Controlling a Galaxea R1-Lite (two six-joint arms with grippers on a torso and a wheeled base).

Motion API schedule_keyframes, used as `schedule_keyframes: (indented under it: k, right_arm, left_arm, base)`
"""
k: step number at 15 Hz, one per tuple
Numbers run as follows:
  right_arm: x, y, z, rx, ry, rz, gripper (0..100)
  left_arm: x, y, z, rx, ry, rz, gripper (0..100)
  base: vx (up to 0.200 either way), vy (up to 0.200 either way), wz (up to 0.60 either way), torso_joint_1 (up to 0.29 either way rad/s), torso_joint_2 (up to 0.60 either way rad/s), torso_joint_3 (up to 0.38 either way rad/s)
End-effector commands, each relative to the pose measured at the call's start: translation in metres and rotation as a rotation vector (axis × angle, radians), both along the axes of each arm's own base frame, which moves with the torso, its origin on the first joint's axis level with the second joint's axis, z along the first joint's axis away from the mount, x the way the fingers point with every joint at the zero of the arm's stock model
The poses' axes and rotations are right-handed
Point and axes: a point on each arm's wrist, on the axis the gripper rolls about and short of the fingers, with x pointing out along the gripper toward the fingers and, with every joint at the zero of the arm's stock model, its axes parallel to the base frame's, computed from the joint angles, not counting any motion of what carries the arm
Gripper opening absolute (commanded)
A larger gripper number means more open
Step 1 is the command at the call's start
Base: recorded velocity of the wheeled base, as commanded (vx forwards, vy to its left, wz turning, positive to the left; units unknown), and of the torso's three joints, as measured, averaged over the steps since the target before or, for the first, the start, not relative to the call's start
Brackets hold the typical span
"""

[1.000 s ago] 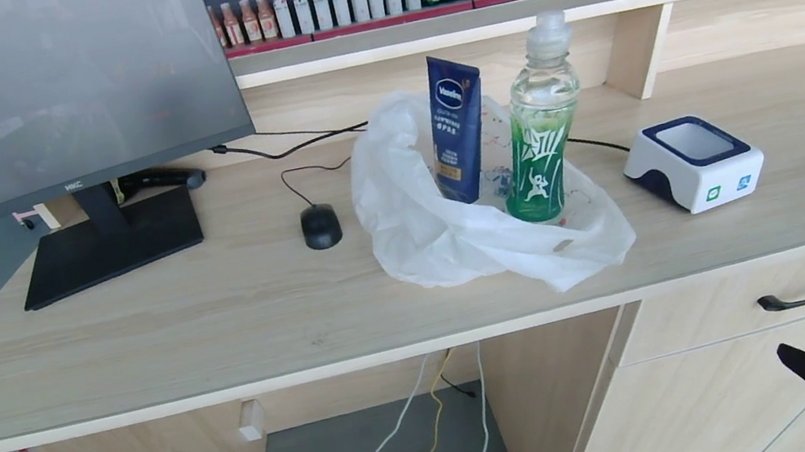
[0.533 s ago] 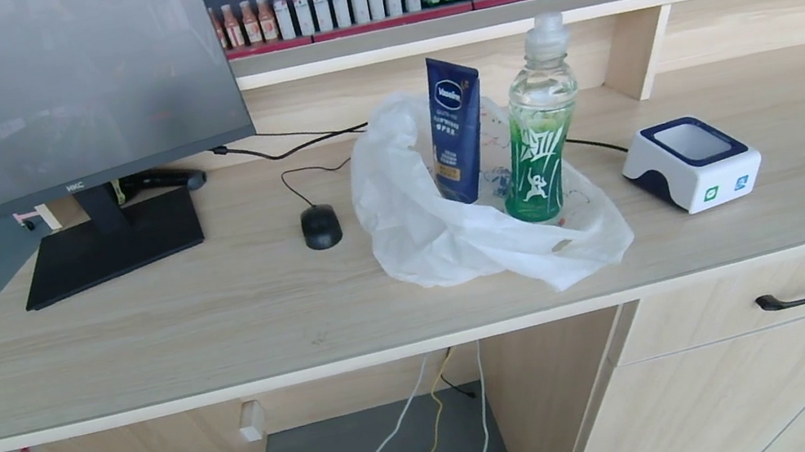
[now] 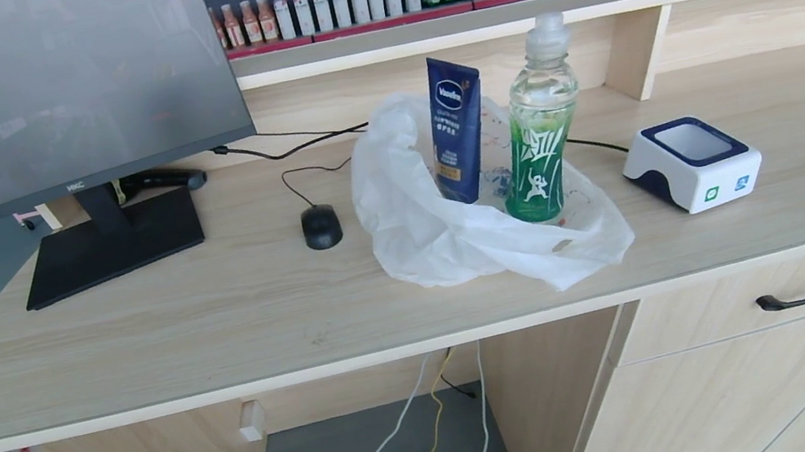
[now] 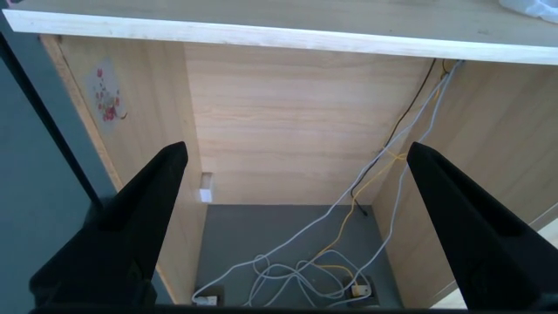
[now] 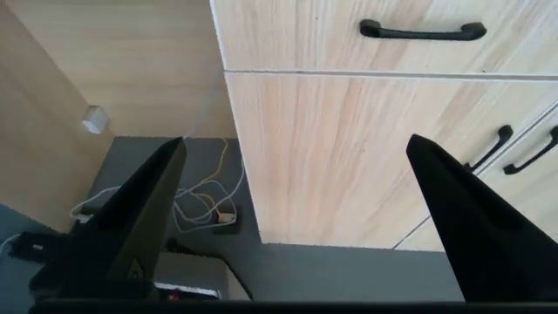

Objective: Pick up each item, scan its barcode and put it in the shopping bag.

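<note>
Shop checkout counter (image 3: 220, 316), light wood, shelves of drinks behind: the white shopping bag (image 3: 420, 231) lies open at mid-counter with a blue tube (image 3: 457, 129) and a green-labelled bottle (image 3: 541, 127) standing upright inside its folds, side by side, the scanner (image 3: 692, 162) just beside the bag on the robot's right. No loose item is noted on the counter, so the bagging is judged complete or nearly so. This fits both arms hanging below the counter edge, left gripper (image 4: 296, 148) facing the cable recess and right gripper (image 5: 296, 141) facing the drawer fronts, each with jaws wide apart and empty.
</note>
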Motion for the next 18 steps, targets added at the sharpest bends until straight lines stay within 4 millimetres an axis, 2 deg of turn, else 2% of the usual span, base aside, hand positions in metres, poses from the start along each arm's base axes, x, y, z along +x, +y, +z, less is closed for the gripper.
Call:
schedule_keyframes:
  k: [1,8,18]
  right_arm:
    - [-0.0088,0.0006,-0.0022,0.001,-0.11,-0.072,100]
    - [-0.0114,0.0012,-0.0028,0.022,-0.145,-0.092,100]
    - [-0.0114,0.0012,-0.0028,0.029,-0.145,-0.092,100]
  left_arm:
    - [0.0,0.0,0.0,-0.001,0.0,-0.002,100]
    - [0.0,0.0,0.0,-0.006,0.0,0.0,100]
    - [0.0,0.0,0.0,-0.004,0.0,0.0,100]
  base:
    - [0.0,0.0,0.0,0.0,0.0,0.0]
    - [0.0,0.0,0.0,0.0,0.0,0.0]
    - [0.0,-0.2,0.0,0.003,0.01,0.005]
